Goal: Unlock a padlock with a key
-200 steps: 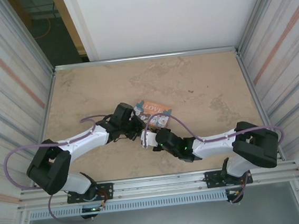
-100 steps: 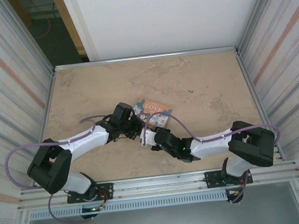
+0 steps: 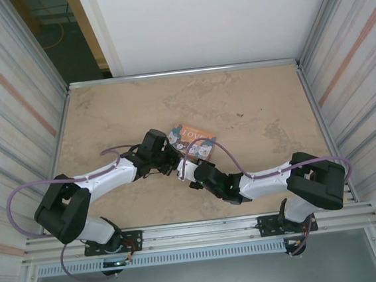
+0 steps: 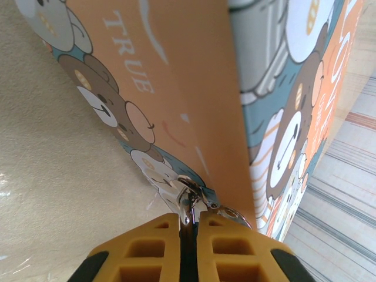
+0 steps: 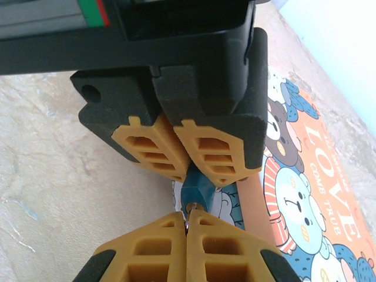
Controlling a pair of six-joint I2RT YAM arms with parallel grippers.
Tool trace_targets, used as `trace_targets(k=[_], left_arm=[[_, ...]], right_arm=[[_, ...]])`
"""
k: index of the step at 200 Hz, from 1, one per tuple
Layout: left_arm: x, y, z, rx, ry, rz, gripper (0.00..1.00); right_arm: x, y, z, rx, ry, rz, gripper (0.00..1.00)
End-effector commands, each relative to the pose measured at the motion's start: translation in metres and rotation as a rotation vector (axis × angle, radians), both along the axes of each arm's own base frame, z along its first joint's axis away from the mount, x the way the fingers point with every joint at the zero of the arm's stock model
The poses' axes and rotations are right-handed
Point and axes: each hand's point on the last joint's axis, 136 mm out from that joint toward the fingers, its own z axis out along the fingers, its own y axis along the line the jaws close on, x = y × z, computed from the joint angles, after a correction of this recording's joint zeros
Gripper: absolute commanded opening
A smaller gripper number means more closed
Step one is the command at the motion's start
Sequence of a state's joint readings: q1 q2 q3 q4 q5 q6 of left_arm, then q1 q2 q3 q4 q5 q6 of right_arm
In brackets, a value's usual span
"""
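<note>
Padlock (image 5: 197,187): blue body held off the table (image 3: 257,101), between the two sets of fingertips, just beside the near corner of the picture box (image 3: 194,139). In the right wrist view its long axis runs in line with both pairs of fingers, slightly tilted. One end sits in the left gripper (image 5: 192,173). The other end, which carries a small silvery bit (image 5: 192,207), faces the right gripper (image 5: 187,218).

Left gripper: narrow, its pads clamped on the padlock's body. In the left wrist view thin silvery metal loops (image 4: 189,197) stand out just past its tips, against the box's lower corner. Which of them is the shackle cannot be made out.

Right gripper: pads pressed together, their tips touching the silvery bit. Whether they pinch it, and whether it is a key, cannot be told.

Box: lies flat on the table with the "LOVE" face up and the lid down. Its contents are hidden.
</note>
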State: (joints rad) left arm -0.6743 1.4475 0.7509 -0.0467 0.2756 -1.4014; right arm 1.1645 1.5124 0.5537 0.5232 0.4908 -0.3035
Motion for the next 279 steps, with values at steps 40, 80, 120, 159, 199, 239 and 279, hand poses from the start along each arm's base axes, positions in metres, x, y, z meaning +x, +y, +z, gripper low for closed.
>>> trace_targets(k=[40, 80, 120, 159, 199, 239, 279], left_arm=[[-0.007, -0.009, -0.001, -0.03, 0.017, -0.025, 0.0], [-0.008, -0.012, -0.003, -0.028, 0.022, -0.03, 0.0], [-0.009, -0.015, -0.006, -0.028, 0.027, -0.033, 0.0], [-0.013, -0.021, -0.008, -0.026, 0.035, -0.047, 0.0], [-0.022, -0.03, -0.012, -0.021, 0.043, -0.066, 0.0], [-0.028, -0.042, -0.014, -0.015, 0.049, -0.09, 0.0], [-0.03, -0.057, -0.015, -0.029, 0.05, -0.127, 0.0]], right_arm=[[0.021, 0.004, 0.033, 0.278, 0.085, -0.146, 0.0], [0.028, -0.002, 0.039, 0.471, 0.233, -0.201, 0.0], [0.035, -0.006, 0.046, 0.632, 0.356, -0.252, 0.0], [0.04, -0.02, 0.043, 0.741, 0.436, -0.345, 0.0], [0.042, -0.037, 0.032, 0.816, 0.53, -0.429, 0.0], [0.037, -0.057, 0.019, 0.806, 0.58, -0.487, 0.0], [0.033, -0.075, 0.001, 0.789, 0.645, -0.541, 0.0]])
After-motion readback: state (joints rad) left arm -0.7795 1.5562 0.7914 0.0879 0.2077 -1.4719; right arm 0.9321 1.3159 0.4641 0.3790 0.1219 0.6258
